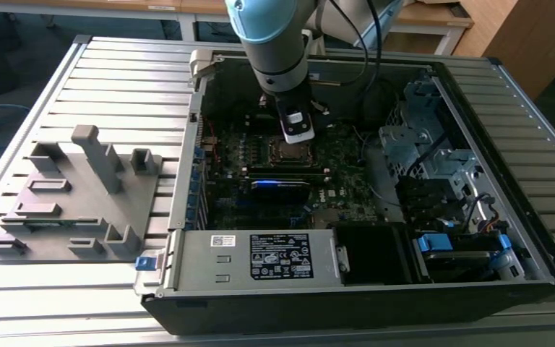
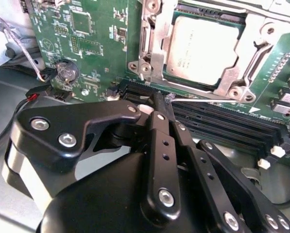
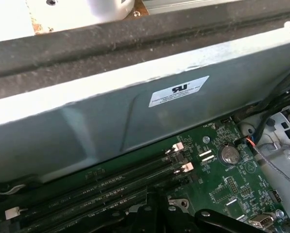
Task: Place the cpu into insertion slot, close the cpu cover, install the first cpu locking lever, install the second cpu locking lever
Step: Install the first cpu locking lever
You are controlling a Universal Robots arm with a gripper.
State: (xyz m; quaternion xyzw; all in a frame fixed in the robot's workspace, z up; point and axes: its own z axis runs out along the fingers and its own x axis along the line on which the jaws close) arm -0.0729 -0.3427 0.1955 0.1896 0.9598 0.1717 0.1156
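Since the cpu (image 2: 203, 46) lies in the insertion slot (image 2: 210, 9) with the cpu cover (image 2: 157, 53) folded down around it, the step in hand looks like the first locking lever. The gripper (image 2: 160, 99), pressed together and pinching nothing visible, rests at the cover's edge beside a thin lever rod (image 2: 208, 100); seating it likely needs a steady downward push

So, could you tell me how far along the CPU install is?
Done: the cpu sits in the insertion slot under the lowered cpu cover. In hand: the shut pincer is at the end of a thin lever. Left: that lever seems not yet hooked down.
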